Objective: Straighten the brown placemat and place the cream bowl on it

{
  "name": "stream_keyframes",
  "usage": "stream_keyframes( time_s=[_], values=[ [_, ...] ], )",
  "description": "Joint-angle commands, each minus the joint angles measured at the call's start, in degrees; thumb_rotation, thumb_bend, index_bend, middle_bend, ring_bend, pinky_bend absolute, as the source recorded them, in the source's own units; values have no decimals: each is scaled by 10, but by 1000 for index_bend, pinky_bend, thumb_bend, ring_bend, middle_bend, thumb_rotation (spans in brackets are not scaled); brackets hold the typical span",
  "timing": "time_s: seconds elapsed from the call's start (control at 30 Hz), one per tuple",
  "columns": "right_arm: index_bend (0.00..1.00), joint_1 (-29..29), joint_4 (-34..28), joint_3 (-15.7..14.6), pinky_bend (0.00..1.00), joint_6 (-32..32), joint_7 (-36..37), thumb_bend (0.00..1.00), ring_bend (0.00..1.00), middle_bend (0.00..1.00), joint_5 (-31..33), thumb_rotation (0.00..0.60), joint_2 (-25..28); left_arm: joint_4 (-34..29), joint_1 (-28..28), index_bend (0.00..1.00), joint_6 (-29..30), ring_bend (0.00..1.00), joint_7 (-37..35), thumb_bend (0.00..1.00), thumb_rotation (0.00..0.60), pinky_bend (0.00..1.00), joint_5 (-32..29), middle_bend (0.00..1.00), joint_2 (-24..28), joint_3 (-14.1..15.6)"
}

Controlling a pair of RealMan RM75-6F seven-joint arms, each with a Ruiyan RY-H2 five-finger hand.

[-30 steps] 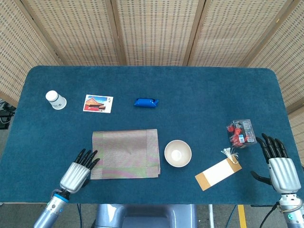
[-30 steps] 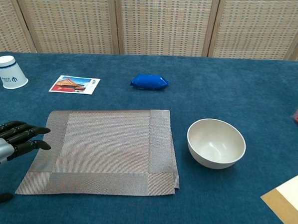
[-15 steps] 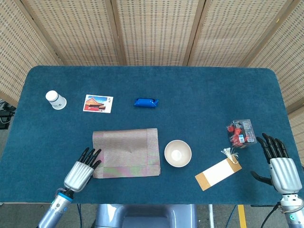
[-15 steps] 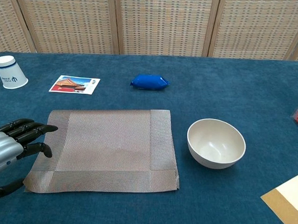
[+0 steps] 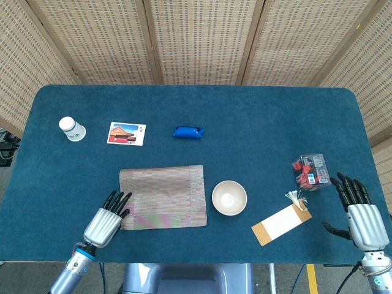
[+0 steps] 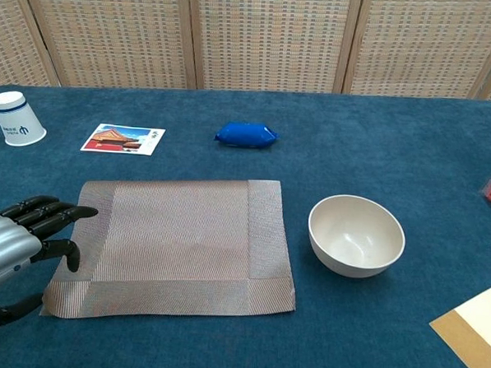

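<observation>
**Left hand at the placemat's near-left edge, bowl waiting beside it**

The left hand point(image 6: 12, 242) has its dark fingers point(image 6: 59, 214) stretched out and slightly apart, tips lying on the left border of the brown placemat point(image 6: 177, 238); nothing is grasped. The right hand point(image 5: 361, 214) rests at the near right of the table point(image 5: 245, 116), fingers extended and spread, holding nothing. The placemat lies flat at the near centre-left, its edges roughly square to the table. Just right of it, apart, stands the cream bowl point(image 6: 356, 235), upright. Further right lie a tan card point(image 5: 280, 223) and a clear packet with red contents point(image 5: 310, 171). Far left are a white paper cup point(image 5: 71, 128) and a postcard point(image 5: 127, 133); a blue pouch point(image 5: 188, 131) lies at the back centre.
</observation>
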Motion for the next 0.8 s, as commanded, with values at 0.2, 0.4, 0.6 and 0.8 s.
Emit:
stream_keyframes(
  time_s=[0.2,0.4,0.6,0.8],
  values=[
    [66,-1,-3,-1,0,2,5,48,0,0,-2,600,3,-25,1,407,-22,0,-18,375,600,0,-25,0,7,3],
    [66,-1,-5,-2,0,1,8,47,0,0,-2,600,4,-38,0,444,-31,0,-8,377,600,0,-37,0,11,0],
    [66,-1,-5,-3,0,0,8,45,0,0,-4,600,4,-43,-1,565,-35,0,-7,396,600,0,-43,0,10,0],
    [66,0,-5,-4,0,-2,6,44,0,0,-5,600,3,-41,-1,613,-27,0,-13,487,600,0,-42,0,9,0]
  ],
)
